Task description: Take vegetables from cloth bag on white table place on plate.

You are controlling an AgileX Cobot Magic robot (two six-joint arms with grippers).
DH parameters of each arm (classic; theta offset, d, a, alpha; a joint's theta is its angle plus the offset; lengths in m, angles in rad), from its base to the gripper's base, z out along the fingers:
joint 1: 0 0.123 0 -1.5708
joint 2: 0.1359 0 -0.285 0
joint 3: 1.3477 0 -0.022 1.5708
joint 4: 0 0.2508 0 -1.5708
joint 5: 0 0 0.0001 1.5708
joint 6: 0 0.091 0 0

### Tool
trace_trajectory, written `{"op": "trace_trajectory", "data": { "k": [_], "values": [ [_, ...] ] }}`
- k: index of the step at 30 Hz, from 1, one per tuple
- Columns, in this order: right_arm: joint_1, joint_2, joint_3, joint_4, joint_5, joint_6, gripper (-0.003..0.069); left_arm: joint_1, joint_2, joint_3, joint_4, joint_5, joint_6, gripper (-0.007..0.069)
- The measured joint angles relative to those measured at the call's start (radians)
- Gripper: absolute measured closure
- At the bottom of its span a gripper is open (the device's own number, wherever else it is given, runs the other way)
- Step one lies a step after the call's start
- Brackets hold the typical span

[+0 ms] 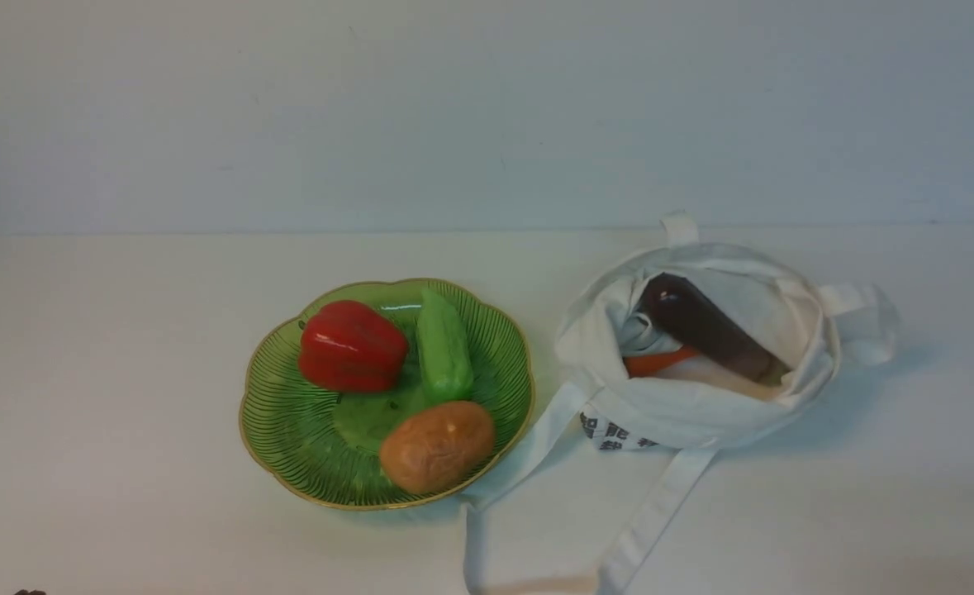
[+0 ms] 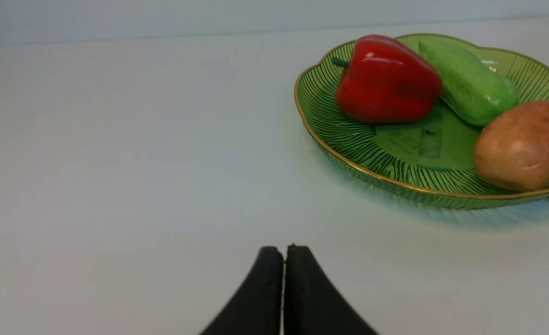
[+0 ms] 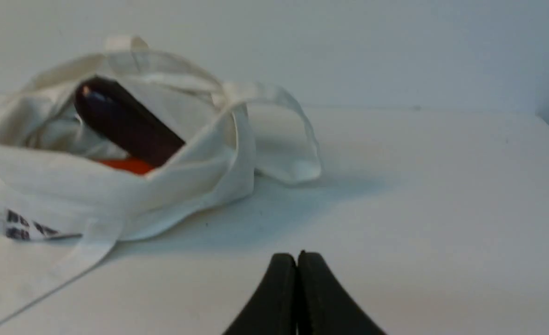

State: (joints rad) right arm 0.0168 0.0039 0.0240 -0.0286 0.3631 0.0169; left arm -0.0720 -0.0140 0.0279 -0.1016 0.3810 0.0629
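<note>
Your left gripper (image 2: 283,249) and right gripper (image 3: 297,256) are both closed, empty, over the white table (image 1: 123,413); potato (image 1: 437,445) lies on the plate (image 1: 288,421); aubergine (image 1: 705,326) and carrot (image 1: 656,361) sit inside the cloth bag (image 1: 685,409)

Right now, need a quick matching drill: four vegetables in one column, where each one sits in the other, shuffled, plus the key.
Things:
1. red bell pepper
2. potato
3. aubergine
4. carrot

Places:
A. in the cloth bag, mostly hidden under a dark vegetable
B. near edge of the green plate
C. in the bag, lying on top, slanted
D. left part of the plate, beside the green cucumber

Pairs: 1-D, 2-B, 3-C, 4-A
</note>
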Motion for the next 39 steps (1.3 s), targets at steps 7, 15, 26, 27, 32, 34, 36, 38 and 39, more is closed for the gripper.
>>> {"op": "trace_trajectory", "data": {
  "k": [7, 15, 26, 27, 32, 34, 36, 38, 39],
  "values": [
    [-0.001, -0.015, 0.000, 0.000, 0.009, -0.002, 0.0673, 0.000, 0.000, 0.000, 0.000, 0.000, 0.000, 0.0633],
    [-0.001, -0.015, 0.000, 0.000, 0.009, -0.002, 0.0673, 0.000, 0.000, 0.000, 0.000, 0.000, 0.000, 0.0633],
    [-0.001, -0.015, 0.000, 0.000, 0.009, -0.002, 0.0673, 0.000, 0.000, 0.000, 0.000, 0.000, 0.000, 0.0633],
    [-0.001, -0.015, 0.000, 0.000, 0.009, -0.002, 0.0673, 0.000, 0.000, 0.000, 0.000, 0.000, 0.000, 0.0633],
    [-0.001, -0.015, 0.000, 0.000, 0.009, -0.002, 0.0673, 0.000, 0.000, 0.000, 0.000, 0.000, 0.000, 0.0633],
    [-0.001, -0.015, 0.000, 0.000, 0.009, -0.002, 0.0673, 0.000, 0.000, 0.000, 0.000, 0.000, 0.000, 0.0633],
    [-0.001, -0.015, 0.000, 0.000, 0.009, -0.002, 0.0673, 0.000, 0.000, 0.000, 0.000, 0.000, 0.000, 0.0633],
    [-0.001, -0.015, 0.000, 0.000, 0.009, -0.002, 0.0673, 0.000, 0.000, 0.000, 0.000, 0.000, 0.000, 0.0633],
    [-0.001, -0.015, 0.000, 0.000, 0.009, -0.002, 0.0673, 0.000, 0.000, 0.000, 0.000, 0.000, 0.000, 0.0633]
  ]
}}
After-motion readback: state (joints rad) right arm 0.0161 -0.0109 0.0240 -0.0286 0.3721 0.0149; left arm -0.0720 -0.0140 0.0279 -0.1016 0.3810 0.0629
